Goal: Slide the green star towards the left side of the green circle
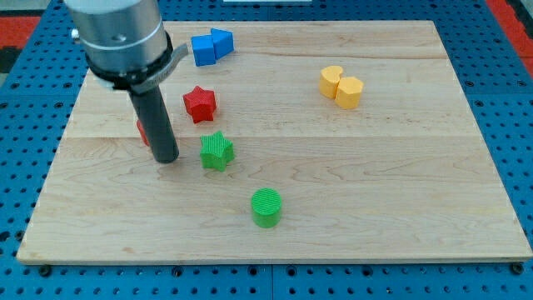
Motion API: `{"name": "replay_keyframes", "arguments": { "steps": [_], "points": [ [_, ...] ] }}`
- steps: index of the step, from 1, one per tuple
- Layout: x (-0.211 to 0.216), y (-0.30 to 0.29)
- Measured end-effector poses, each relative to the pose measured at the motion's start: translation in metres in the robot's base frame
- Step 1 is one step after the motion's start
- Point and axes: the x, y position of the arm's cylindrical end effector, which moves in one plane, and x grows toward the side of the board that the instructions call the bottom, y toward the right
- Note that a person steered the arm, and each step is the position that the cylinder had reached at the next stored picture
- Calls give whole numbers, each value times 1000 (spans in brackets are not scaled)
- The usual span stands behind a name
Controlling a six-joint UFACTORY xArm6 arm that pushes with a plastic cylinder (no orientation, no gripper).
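Observation:
The green star (216, 151) lies on the wooden board, left of centre. The green circle (267, 207) lies below and to the right of it, apart from it. My tip (167, 158) rests on the board just left of the green star, with a small gap between them. The rod rises from there to the arm's grey body at the view's top left.
A red star (200, 103) lies above the green star. A red block (143, 131) is mostly hidden behind the rod. Two blue blocks (210, 46) lie at the top. Two yellow blocks (341, 86) lie at the upper right. The board's (400, 183) edges border a blue pegboard.

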Motion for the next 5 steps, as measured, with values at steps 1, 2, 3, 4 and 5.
{"name": "replay_keyframes", "arguments": {
  "steps": [1, 2, 3, 4, 5],
  "points": [
    [-15, -29],
    [-53, -26],
    [-74, 1],
    [-46, 49],
    [-30, 113]
  ]
}}
